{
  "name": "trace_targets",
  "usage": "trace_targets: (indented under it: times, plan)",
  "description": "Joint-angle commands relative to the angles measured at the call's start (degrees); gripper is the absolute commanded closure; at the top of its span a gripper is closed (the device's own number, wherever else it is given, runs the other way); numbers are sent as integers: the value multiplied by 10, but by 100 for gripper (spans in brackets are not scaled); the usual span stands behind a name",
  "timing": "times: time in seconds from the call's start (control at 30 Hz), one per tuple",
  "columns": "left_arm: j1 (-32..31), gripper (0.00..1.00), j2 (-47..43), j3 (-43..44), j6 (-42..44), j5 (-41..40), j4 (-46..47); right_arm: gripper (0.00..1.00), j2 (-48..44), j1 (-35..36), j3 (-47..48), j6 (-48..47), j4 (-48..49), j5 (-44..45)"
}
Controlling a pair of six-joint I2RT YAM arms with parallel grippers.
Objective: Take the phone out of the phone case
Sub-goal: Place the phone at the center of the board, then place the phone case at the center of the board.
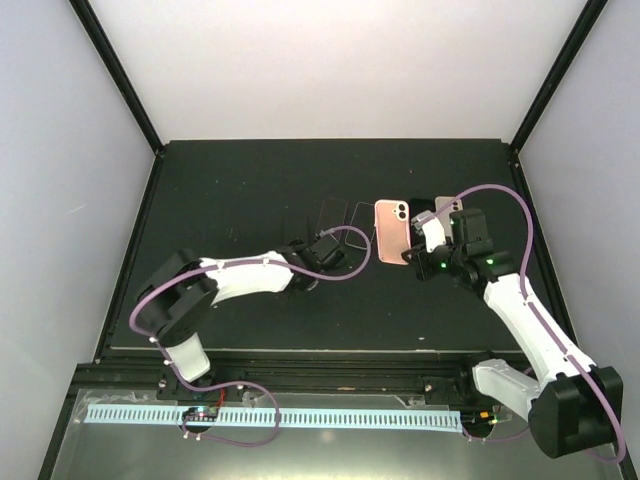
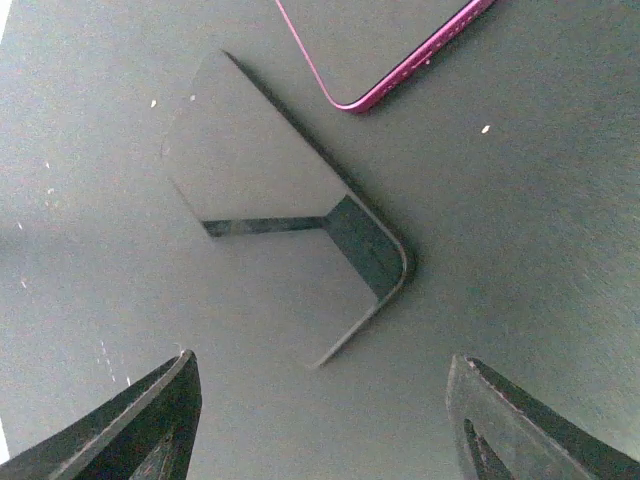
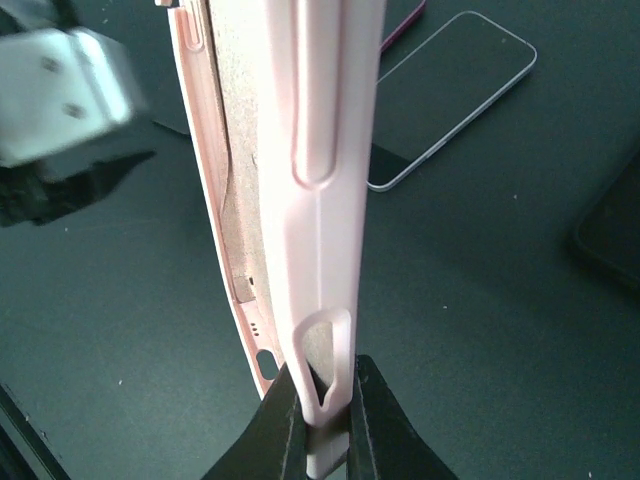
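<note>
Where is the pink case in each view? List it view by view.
Top external: pink case right of centre, at the right gripper.
Left wrist: not in it.
Right wrist: centre, on edge, jaws pinching its bottom end.
Shared landmark: magenta-edged phone, both wrist views.

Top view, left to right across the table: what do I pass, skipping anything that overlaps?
left gripper → phone lying flat → pink case → right arm
</note>
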Motion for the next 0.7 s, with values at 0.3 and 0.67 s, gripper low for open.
trace_targets:
  times: [0.3,0.67]
  plan:
    - [-5,2,-356,8,-112,219,-170,99,83,-23,80,-45,-50,91]
    - [-3,1,-507,-84,-92,188,-123,99,277,-37,178,-84,-215,27]
